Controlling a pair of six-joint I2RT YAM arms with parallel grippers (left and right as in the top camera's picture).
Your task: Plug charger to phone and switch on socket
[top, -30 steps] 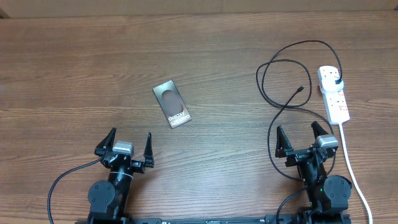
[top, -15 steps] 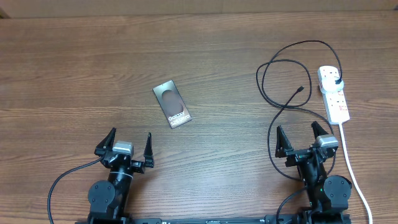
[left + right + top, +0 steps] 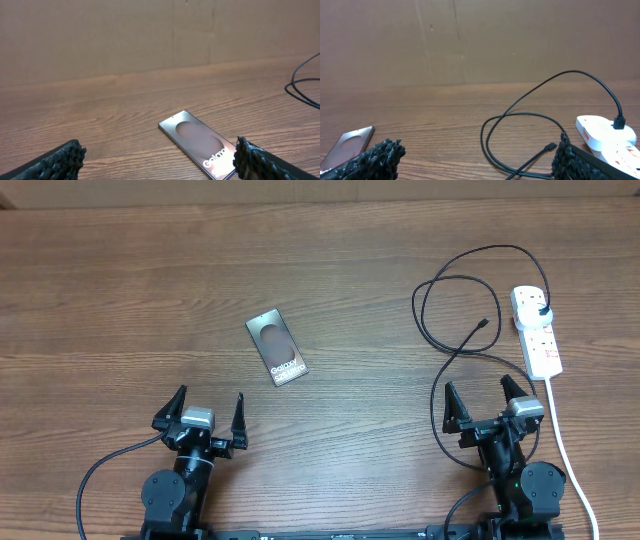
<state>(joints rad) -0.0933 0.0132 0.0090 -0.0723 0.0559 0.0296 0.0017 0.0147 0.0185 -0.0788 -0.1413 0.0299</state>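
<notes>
The phone lies flat on the wooden table left of centre, its white lettering toward the near end; the left wrist view shows the phone just ahead of the fingers. The charger, a thin black cable, loops at the right, with its connector tip free on the table and its black plug in the white socket. My left gripper stands open near the front edge, well short of the phone. My right gripper is open too, just in front of the cable loops, holding nothing.
The socket's thick white cord runs down the right side past my right arm. A brown cardboard wall backs the far table edge. In the right wrist view the cable loops lie ahead, with the socket at right.
</notes>
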